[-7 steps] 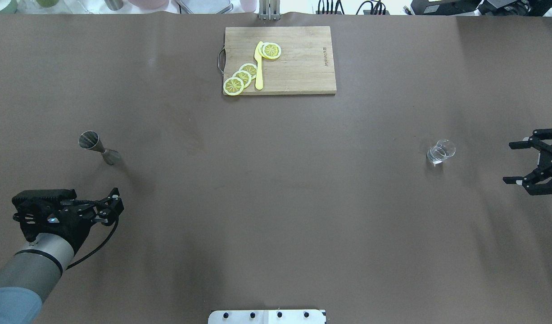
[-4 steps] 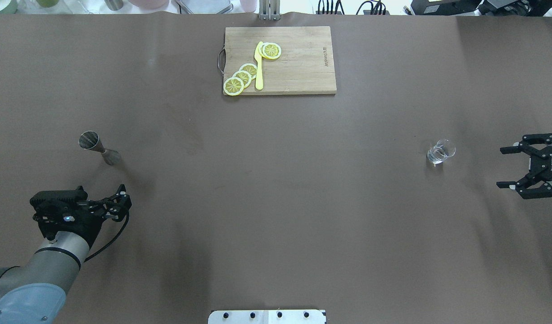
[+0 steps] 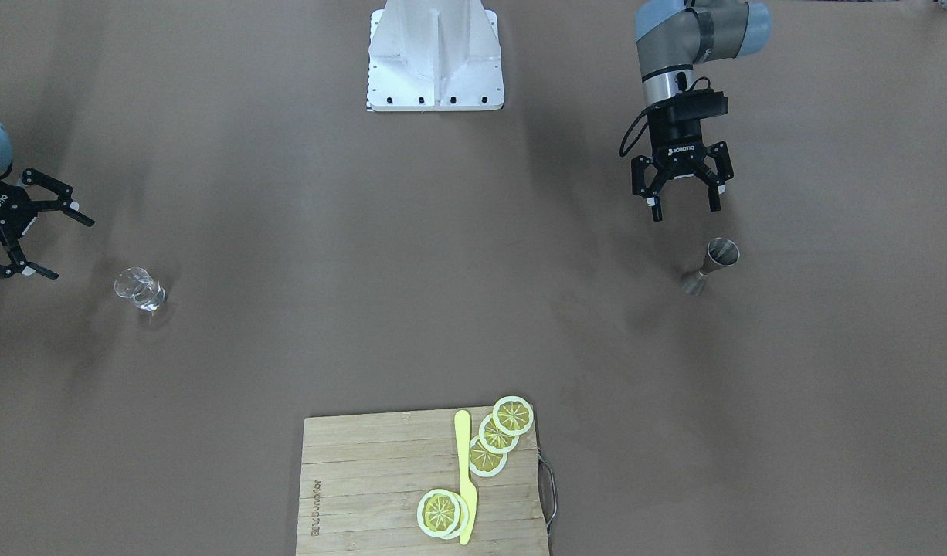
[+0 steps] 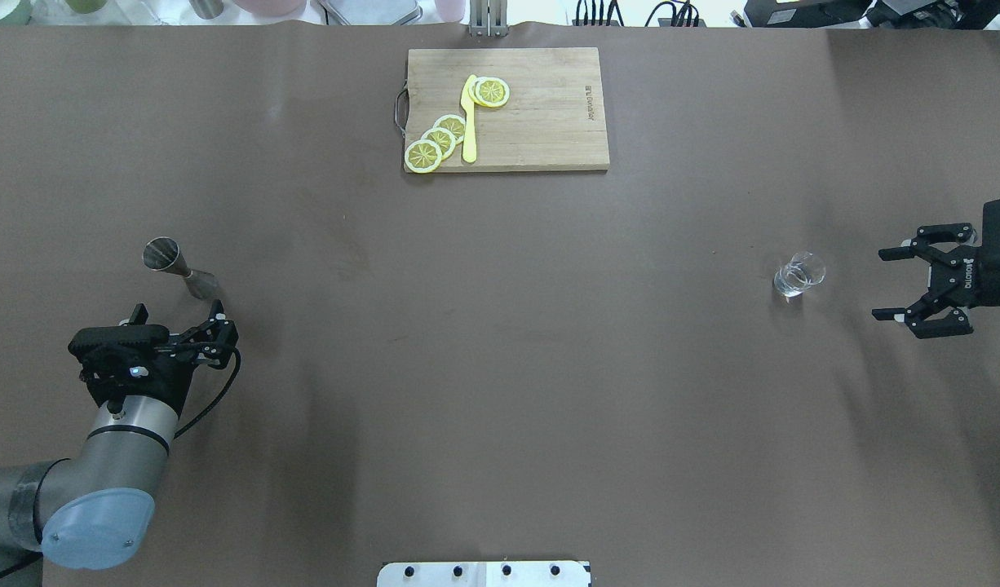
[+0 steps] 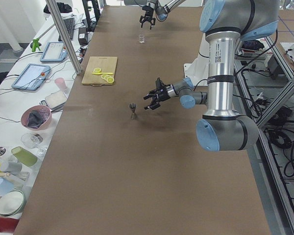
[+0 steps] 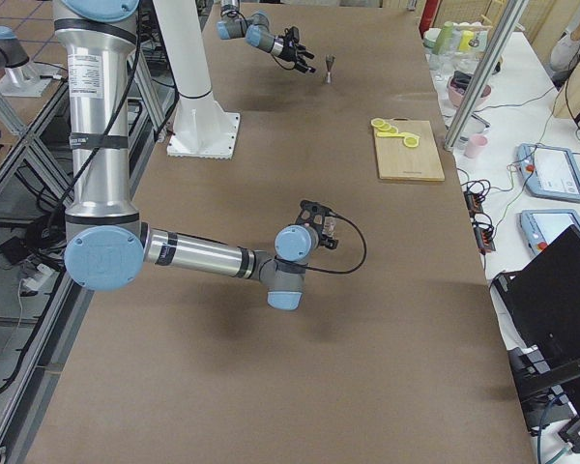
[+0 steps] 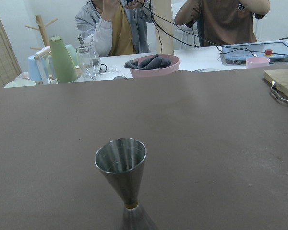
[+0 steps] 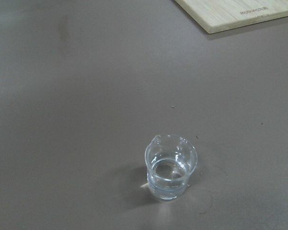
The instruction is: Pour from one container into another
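Reaching toward the two vessels is where we judge the task to stand: nothing is lifted and no pouring has begun. The right gripper is spread wide and empty, its opening turned toward the glass, near it but clearly apart. The left gripper is likewise wide open with nothing in it, hanging just on the robot's side of the jigger, which stands upright. Glass and jigger sit well apart, toward opposite ends of the bench.

Next, we think, the right gripper must travel on until the glass lies between its fingers, then close on the wall firmly enough to lift without tipping. The left would take the jigger at its narrow waist (a small target, easily knocked over), so the two can meet for the pour.

Some things we cannot settle. The right wrist view shows a small lip on the glass and perhaps a little clear liquid at the bottom, but we cannot be sure. The jigger's foot is cut off in the left wrist view, neither wrist view shows its own fingers, and the right arm runs off the overhead frame.
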